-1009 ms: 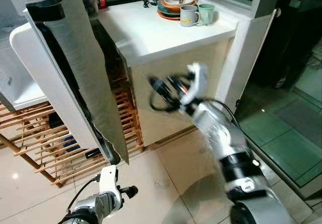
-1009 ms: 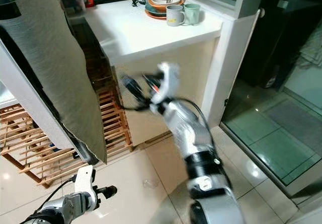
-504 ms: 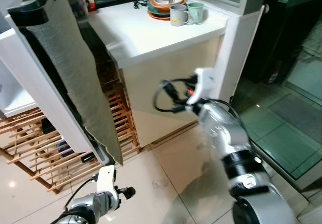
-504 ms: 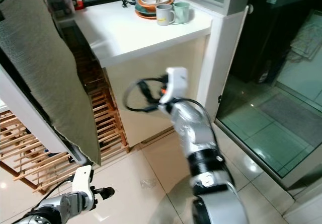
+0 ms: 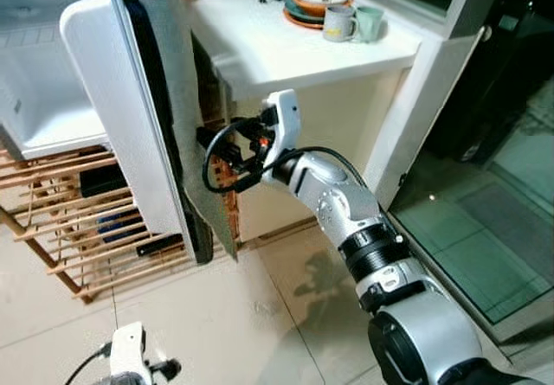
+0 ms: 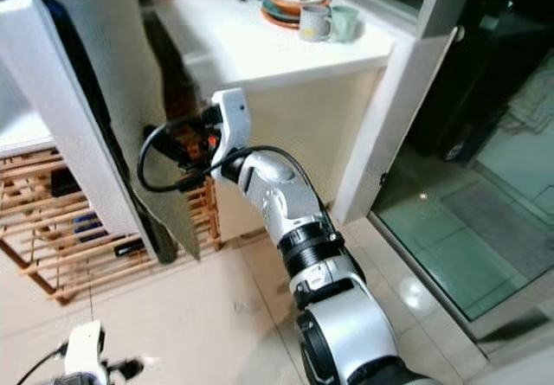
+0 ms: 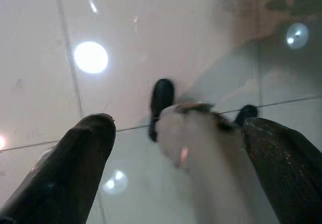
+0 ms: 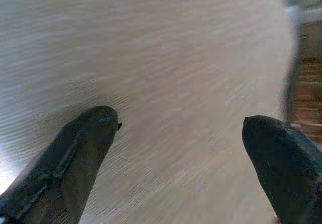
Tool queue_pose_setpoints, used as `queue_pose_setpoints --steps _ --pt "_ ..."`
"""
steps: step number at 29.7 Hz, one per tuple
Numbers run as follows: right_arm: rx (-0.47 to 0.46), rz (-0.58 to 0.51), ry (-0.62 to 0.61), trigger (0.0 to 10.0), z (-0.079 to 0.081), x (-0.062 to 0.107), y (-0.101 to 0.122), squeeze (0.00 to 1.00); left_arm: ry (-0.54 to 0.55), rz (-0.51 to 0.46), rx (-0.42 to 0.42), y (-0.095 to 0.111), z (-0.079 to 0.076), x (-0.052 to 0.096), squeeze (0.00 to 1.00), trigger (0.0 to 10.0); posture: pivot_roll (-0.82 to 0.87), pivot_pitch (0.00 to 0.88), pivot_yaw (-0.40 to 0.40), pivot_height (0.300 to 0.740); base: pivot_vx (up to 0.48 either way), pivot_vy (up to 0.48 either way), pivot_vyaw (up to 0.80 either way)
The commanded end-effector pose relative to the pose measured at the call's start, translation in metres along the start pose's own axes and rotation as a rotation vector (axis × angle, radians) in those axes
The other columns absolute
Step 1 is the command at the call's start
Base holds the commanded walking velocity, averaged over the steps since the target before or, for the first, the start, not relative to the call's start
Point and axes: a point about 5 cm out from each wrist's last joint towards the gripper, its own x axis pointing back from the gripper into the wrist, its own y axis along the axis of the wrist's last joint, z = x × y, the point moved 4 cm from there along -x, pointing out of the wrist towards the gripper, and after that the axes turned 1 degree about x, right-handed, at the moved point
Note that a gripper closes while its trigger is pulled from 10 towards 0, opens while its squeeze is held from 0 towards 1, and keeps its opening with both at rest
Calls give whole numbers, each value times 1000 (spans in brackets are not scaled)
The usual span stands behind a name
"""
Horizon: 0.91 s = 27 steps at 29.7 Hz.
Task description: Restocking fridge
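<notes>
- The fridge door (image 5: 112, 99), white with a dark edge seal, stands swung open at the left of the head views; a grey ribbed mat (image 6: 130, 82) hangs down over its edge.
- The right gripper (image 8: 181, 148) is raised to the mat, its two black fingers (image 8: 75, 153) spread wide apart with nothing between them, the ribbed weave just ahead of them.
- The right arm (image 5: 346, 212) reaches forward from the lower right, black cables looped at its wrist.
- Behind the door sits a white counter (image 5: 277, 48) with two mugs (image 5: 351, 23) and stacked bowls (image 5: 316, 0) at its far end.
- A slatted wooden rack (image 5: 78, 238) stands low beside the door, on pale glossy floor tiles (image 5: 216, 316) that mirror ceiling lights.
- To the right, a white frame (image 5: 433, 99) borders dark glass.
- The left gripper (image 7: 186, 148) hangs low over the tiles, its fingers parted and empty.
- No writing or label is legible.
</notes>
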Motion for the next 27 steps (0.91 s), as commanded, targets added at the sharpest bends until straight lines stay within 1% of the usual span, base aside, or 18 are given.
queue_pose_setpoints --steps 1,3,4,6,7,8,9,10,11,12,13,16,17,18,21,24,25,27 --pt "-81 -100 336 10000 111 -52 17 0 18 -21 4 2 4 1 0 10000 12 0 -33 740 0 0 0" --pt "-52 -85 278 10000 92 -45 11 0 46 -90 -55 19 8 2 0 10000 -1 0 -30 740 0 0 0" --pt "-46 -84 220 10000 76 -40 10 0 52 -127 -79 27 7 3 0 10000 -13 0 -24 740 0 0 0" --pt "9 -68 39 10000 28 -15 2 0 35 -256 -199 58 -6 6 0 10000 -33 0 -11 740 0 0 0" --pt "18 -64 6 10000 20 -9 0 0 31 -285 -216 65 -10 7 0 10000 -35 0 -10 740 0 0 0" --pt "18 -64 6 10000 20 -9 0 0 31 -285 -216 65 -10 7 0 10000 -35 0 -10 740 0 0 0" --pt "32 -56 -38 10000 9 0 -4 0 15 -338 -251 80 -19 10 0 10000 -39 0 -7 740 0 0 0" --pt "52 -43 -127 10000 -11 19 -11 0 -49 -444 -299 113 -44 19 0 10000 -51 0 0 740 0 0 0" --pt "52 -43 -127 10000 -11 19 -11 0 -49 -444 -299 113 -44 19 0 10000 -51 0 0 740 0 0 0" --pt "63 -36 -170 10000 -20 27 -14 0 -86 -492 -313 126 -58 25 0 10000 -59 0 6 740 0 0 0" --pt "90 -32 -253 10000 -35 42 -17 0 -140 -602 -368 150 -87 43 0 10000 -69 0 13 740 0 0 0" --pt "117 -29 -328 10000 -48 54 -19 0 -175 -753 -438 172 -118 71 0 10000 -87 0 23 740 0 0 0" --pt "117 -29 -328 10000 -48 54 -19 0 -175 -753 -438 172 -118 71 0 10000 -87 0 23 740 0 0 0" --pt "147 -21 -355 10000 -53 59 -20 0 -192 -828 -436 182 -130 85 0 10000 -99 0 24 740 0 0 0" --pt "160 -8 -469 10000 -71 81 -25 0 -236 -1088 -335 212 -159 133 0 10000 -112 0 17 740 187 260 0" --pt "120 -7 -520 10000 -79 92 -28 0 -238 -1198 -329 219 -170 159 0 10000 -122 0 25 740 294 381 0" --pt "138 1 -535 10000 -81 95 -30 0 -234 -1236 -330 219 -174 173 0 10000 -124 0 35 740 337 341 0" --pt "143 2 -538 10000 -81 95 -30 0 -233 -1246 -329 219 -174 177 0 10000 -124 0 35 740 343 336 0"
